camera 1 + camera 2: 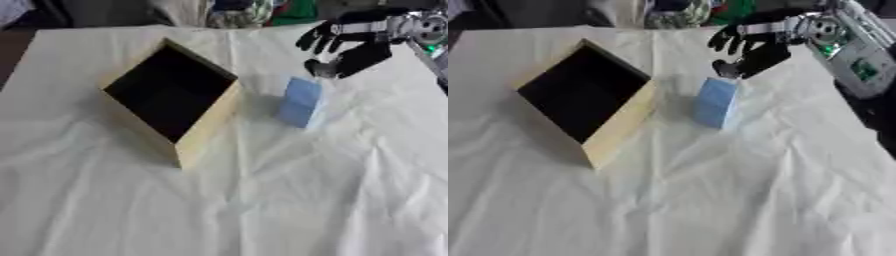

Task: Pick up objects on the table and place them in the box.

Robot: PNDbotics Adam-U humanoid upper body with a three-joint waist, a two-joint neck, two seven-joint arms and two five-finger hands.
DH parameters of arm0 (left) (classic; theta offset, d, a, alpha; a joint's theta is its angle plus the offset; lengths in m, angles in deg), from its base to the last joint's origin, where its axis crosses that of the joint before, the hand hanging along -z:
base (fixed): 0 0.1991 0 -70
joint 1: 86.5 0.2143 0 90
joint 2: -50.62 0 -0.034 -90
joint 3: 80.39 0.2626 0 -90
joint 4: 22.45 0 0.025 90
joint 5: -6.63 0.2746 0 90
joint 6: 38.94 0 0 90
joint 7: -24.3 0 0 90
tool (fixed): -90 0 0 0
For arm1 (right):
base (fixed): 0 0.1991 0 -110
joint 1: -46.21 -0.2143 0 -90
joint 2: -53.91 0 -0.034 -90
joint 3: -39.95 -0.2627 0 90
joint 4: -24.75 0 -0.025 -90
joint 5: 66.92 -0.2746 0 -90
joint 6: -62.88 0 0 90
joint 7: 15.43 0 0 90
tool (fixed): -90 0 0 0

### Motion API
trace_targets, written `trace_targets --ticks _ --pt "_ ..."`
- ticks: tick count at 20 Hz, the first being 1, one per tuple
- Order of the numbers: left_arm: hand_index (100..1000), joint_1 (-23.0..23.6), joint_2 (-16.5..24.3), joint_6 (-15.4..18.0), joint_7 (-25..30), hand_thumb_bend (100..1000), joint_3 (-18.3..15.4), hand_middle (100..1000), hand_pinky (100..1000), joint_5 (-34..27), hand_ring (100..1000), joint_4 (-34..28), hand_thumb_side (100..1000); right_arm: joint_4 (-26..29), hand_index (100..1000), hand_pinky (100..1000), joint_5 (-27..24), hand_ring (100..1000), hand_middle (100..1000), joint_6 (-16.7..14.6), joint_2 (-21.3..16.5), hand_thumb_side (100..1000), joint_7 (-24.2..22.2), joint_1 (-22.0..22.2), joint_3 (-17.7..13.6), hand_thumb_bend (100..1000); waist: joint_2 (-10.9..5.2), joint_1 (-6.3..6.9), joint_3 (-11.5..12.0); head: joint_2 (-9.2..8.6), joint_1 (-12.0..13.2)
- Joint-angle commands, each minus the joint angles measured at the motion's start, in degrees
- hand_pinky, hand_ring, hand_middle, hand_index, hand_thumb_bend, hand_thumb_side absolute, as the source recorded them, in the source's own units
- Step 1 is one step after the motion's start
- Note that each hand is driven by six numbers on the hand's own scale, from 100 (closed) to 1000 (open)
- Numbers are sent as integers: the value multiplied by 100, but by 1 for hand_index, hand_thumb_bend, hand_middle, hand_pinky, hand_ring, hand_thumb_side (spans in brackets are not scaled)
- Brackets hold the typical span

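A light blue block [301, 102] stands upright on the white cloth, just right of the box. The box [206, 125] is pale wood with a dark inside, set cornerwise and open at the top, with nothing visible in it. My right hand [357, 47] comes in from the upper right and hovers just above and behind the block, fingers spread and straight, thumb pointing left above the block's top. It holds nothing. My left hand shows in neither view.
A white wrinkled cloth [262, 200] covers the whole table. Colourful fabric [245, 12] lies beyond the far edge. My right forearm [850, 55], silver and grey, reaches along the right side.
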Motion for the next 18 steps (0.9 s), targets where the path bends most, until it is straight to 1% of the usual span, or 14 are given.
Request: trace_targets --ticks 1,4,5,8,11,16,18 --pt "708 -37 90 -3 14 289 -16 575 643 -10 533 -117 119 -71 976 832 217 871 874 46 -49 800 132 -89 -11 100 -159 -67 -2 -64 0" --pt "708 -37 91 -5 16 288 -17 575 644 -12 533 -117 119 -165 976 829 285 869 869 118 -18 829 214 -48 16 100 -164 -69 -5 -64 -4" --pt "709 -36 91 -6 17 288 -16 576 644 -13 533 -117 119 -189 978 827 292 874 863 152 -7 855 239 -37 21 100 -167 -69 -7 -63 -5" --pt "709 -33 93 -9 20 288 -16 576 644 -14 533 -117 118 -216 977 823 276 876 862 286 12 896 306 -8 46 100 -176 -72 -18 -61 -6" --pt "708 -33 96 -17 22 287 -15 576 644 -16 533 -117 118 -142 979 818 200 874 854 402 -6 990 342 28 85 100 -185 -81 -45 -62 2" --pt "708 -36 102 -26 26 287 -16 576 644 -13 533 -117 116 75 976 816 -33 869 847 562 -54 1000 376 73 119 100 -200 -93 -72 -77 10" --pt "708 -32 104 -27 26 287 -17 576 644 -11 533 -117 112 171 975 816 -106 869 845 613 -77 976 367 97 144 100 -206 -97 -74 -71 17"
